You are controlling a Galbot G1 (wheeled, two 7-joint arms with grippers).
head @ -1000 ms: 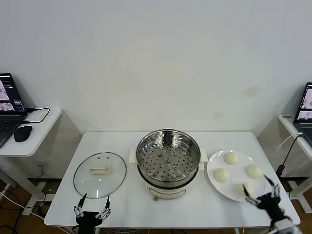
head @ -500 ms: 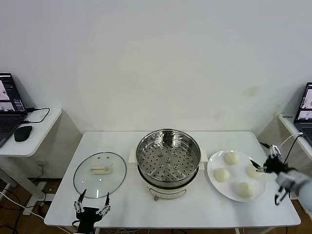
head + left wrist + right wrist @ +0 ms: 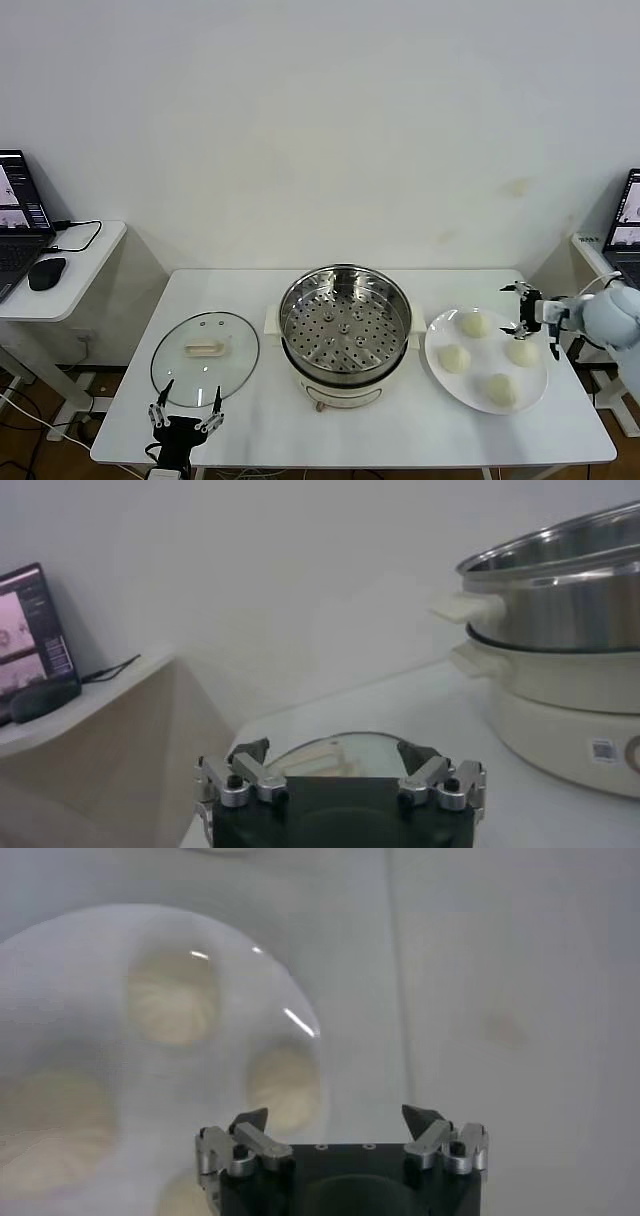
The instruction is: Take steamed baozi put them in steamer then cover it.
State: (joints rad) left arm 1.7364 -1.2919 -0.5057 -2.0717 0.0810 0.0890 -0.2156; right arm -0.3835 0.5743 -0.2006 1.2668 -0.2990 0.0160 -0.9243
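no readable text anywhere; only a small square code-like sticker point(image 3: 601, 748) on the white base of the steamer point(image 3: 560, 630), ahead of the left gripper point(image 3: 335, 770), too small to make out, and blurred laptop screens point(image 3: 20, 190) off to the sides

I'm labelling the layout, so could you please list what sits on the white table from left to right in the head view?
Glass lid → steamer → plate holding four baozi, with the open right gripper above its far right edge.
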